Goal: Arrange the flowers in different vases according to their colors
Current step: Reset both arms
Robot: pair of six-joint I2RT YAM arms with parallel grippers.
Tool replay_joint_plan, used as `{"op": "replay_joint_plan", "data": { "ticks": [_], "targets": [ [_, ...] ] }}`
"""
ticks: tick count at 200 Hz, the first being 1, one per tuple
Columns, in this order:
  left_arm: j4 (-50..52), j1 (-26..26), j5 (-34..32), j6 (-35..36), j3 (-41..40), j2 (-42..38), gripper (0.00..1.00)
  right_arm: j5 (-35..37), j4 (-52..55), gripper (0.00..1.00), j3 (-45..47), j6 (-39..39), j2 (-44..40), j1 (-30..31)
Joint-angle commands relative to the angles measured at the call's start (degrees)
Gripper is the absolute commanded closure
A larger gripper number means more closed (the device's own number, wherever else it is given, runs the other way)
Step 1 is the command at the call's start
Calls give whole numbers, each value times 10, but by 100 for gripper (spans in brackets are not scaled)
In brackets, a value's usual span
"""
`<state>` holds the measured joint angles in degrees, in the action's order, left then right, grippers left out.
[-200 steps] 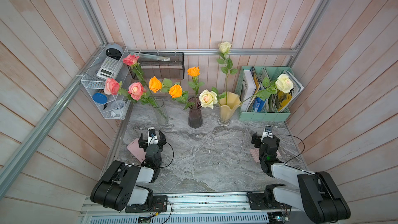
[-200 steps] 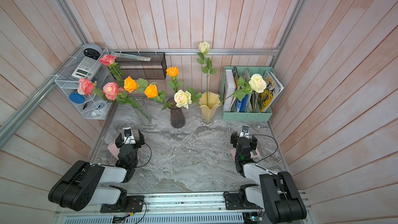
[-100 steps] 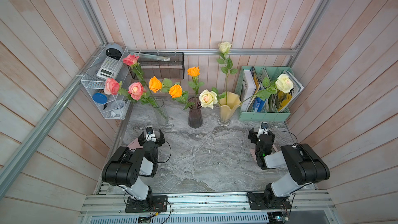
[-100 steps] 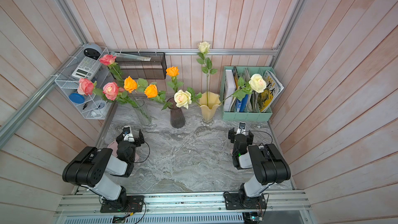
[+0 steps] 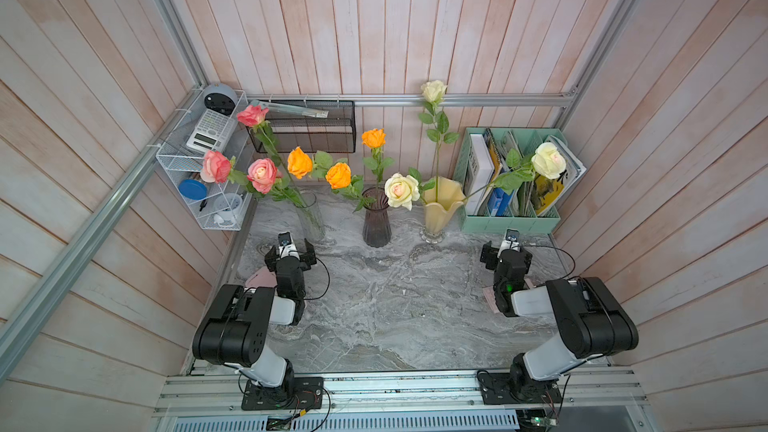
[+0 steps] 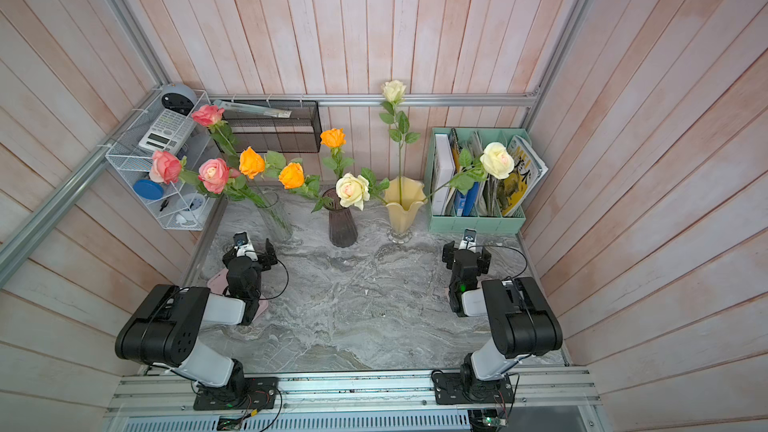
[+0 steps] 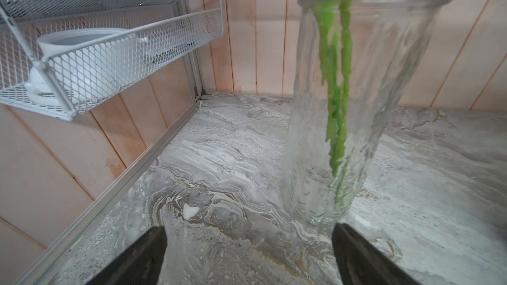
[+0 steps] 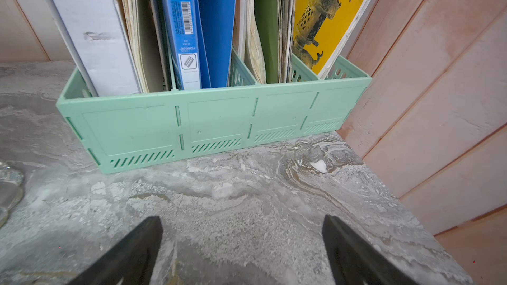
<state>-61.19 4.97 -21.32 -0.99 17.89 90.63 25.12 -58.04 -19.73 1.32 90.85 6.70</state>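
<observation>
Three vases stand in a row at the back of the marble table in both top views. The clear glass vase holds three pink roses; its green stems show through the glass. Three orange roses stand in the dark purple vase. The pale yellow vase holds three cream roses. My left gripper is open and empty, low over the table just in front of the clear vase. My right gripper is open and empty.
The mint-green file holder with books stands just ahead of the right gripper. A white wire shelf hangs on the left wall, and a black mesh basket on the back wall. Pink pads lie under both arms.
Both arms have reached forward, elbows swinging forward too. The grippers stay open and low, shifted slightly toward the back. The flowers and vases have not moved.
</observation>
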Motion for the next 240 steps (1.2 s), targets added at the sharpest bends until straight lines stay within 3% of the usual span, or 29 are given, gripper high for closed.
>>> {"op": "replay_joint_plan", "data": {
  "ticks": [1,240],
  "targets": [
    [18,-3,-14,-11,8,-7,0,8,-3,2,2,7,-6,-1],
    [27,-3,-28,-17,13,-7,0,12,12,2,-6,9,-7,-2]
  ]
}}
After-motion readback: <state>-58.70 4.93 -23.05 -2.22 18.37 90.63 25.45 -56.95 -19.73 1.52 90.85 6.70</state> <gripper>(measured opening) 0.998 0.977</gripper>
